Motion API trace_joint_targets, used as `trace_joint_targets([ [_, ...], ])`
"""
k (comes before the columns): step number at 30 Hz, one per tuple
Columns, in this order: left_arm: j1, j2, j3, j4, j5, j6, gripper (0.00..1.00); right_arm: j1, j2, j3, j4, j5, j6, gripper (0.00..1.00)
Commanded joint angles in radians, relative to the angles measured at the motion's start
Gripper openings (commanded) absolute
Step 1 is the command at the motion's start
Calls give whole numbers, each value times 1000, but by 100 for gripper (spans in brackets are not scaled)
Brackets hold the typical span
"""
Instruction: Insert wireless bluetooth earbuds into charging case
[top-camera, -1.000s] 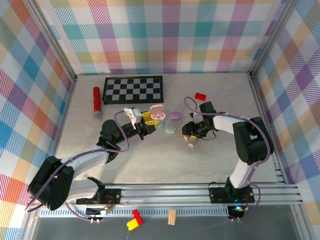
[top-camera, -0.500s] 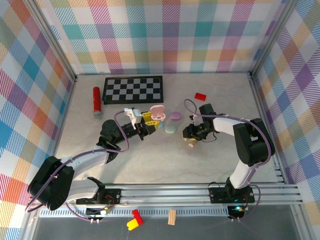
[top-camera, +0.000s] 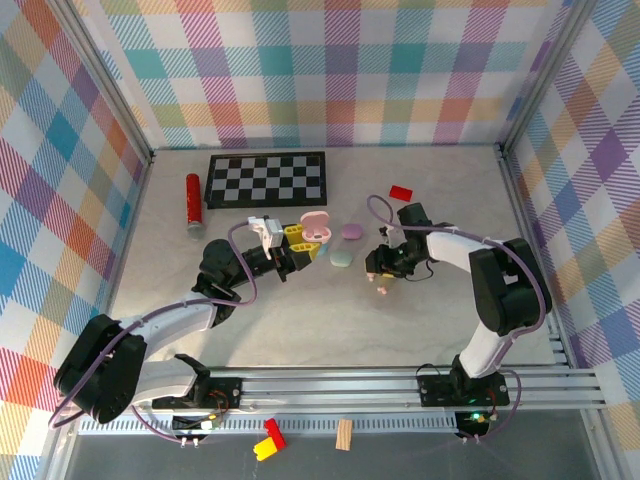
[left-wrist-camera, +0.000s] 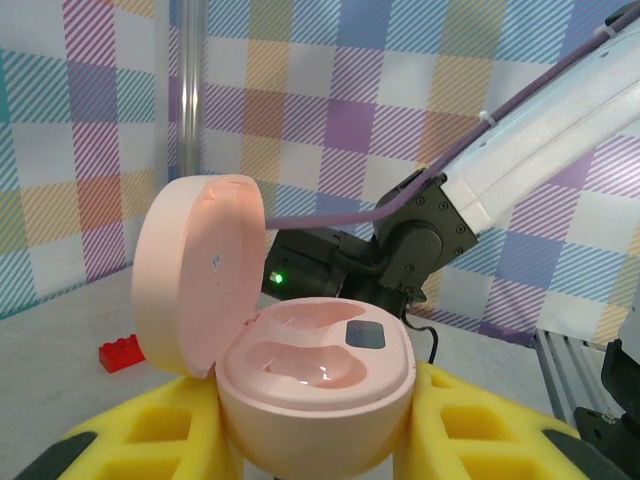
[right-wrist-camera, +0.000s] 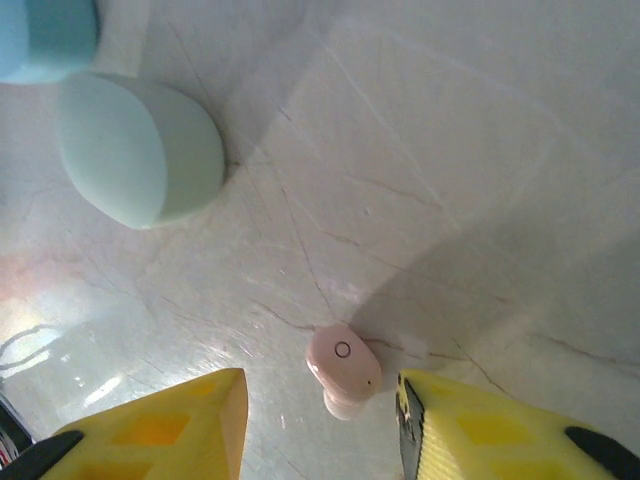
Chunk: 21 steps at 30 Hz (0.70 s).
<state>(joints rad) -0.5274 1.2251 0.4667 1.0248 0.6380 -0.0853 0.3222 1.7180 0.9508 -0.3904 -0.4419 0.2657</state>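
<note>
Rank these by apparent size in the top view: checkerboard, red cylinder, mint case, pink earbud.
Largest to smallest:
1. checkerboard
2. red cylinder
3. mint case
4. pink earbud
No two look alike in size.

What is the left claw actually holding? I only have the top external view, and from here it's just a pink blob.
Observer: The left claw is shut on a pink charging case, and its lid is hinged open.
Operator: Anything in it yet?
Observer: No. In the left wrist view both wells look empty.
Operator: And the right claw, has it got an earbud?
Observer: Not gripped. The right claw is open, and a pink earbud lies on the table between its yellow fingers, with a gap on each side.
</note>
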Motion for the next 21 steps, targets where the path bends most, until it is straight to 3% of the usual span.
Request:
trace_joint_targets([
  [1, 9, -23, -5, 20, 19, 18, 34, 6, 24, 53, -29, -9, -35, 44],
  [10, 9, -25, -11, 21, 20, 15, 34, 17, 119, 90, -47, -86, -71, 43],
  [21, 9, -27, -16, 26, 14, 13, 34, 18, 68, 30, -52, -70, -75, 39],
])
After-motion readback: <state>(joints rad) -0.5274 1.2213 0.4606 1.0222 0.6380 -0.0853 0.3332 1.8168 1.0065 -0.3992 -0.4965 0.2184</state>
